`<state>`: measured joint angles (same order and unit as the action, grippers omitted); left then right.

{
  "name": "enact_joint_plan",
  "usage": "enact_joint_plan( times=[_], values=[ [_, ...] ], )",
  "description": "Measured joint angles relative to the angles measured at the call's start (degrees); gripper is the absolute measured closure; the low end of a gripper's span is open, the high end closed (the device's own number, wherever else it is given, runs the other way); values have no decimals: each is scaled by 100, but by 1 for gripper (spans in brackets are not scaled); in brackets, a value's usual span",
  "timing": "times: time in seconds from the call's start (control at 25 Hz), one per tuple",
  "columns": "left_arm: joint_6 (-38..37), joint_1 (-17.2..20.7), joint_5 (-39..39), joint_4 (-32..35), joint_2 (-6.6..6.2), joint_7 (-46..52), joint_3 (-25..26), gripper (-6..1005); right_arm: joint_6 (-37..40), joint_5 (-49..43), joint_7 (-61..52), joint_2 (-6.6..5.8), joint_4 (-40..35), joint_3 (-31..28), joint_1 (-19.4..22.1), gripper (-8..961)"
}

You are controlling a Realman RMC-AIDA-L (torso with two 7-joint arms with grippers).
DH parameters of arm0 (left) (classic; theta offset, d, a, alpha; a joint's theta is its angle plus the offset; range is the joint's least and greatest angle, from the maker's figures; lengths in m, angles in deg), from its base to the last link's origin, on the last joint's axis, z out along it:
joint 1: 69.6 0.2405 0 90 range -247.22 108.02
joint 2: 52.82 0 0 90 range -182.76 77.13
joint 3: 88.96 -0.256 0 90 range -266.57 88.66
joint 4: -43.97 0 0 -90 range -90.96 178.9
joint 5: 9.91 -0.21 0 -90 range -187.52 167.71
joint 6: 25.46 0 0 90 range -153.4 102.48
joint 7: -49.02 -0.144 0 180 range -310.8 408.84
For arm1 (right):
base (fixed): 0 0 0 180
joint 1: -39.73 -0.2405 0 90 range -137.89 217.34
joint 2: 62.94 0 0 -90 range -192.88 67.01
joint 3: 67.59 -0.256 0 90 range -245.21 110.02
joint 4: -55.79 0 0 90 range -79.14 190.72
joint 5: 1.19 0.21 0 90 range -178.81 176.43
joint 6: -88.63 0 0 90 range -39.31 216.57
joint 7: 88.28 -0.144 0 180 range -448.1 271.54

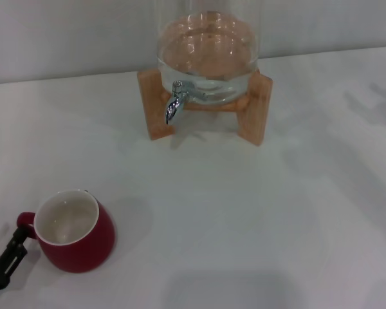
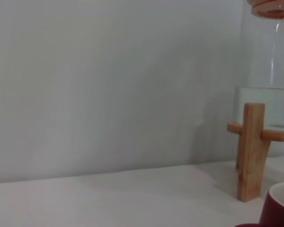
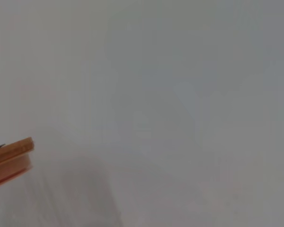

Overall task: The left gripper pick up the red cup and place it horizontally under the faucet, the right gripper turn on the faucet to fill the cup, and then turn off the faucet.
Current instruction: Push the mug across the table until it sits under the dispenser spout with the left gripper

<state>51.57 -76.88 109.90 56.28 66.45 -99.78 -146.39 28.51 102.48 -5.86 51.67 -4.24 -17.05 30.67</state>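
The left gripper [image 1: 6,257] sits just left of the upright red cup [image 1: 71,233], at its handle; whether it grips cannot be told.

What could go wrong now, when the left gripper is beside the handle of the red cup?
1. The left gripper is right at the red cup's small handle; a grip on so small a loop may slip or tip the cup.
2. The faucet sits low between the wooden stand's legs, so the cup could bump a leg.
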Motion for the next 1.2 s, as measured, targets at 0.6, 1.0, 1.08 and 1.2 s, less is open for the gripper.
enact_joint_plan(
  times=[0.6,1.0,1.08,1.2],
  values=[
    [-120,-37,-21,4,-1,-6,-22,350,1,23,22,0,9,-20,-13,172],
    [-192,-37,-124,52,9,-103,-22,350,-37,50,54,0,75,-71,-17,173],
    [-191,-37,-125,54,9,-140,-22,350,-40,50,54,0,79,-71,-17,173],
    [-168,-37,-116,60,9,-156,-16,350,-43,50,54,0,86,-71,-17,173]
  ],
)
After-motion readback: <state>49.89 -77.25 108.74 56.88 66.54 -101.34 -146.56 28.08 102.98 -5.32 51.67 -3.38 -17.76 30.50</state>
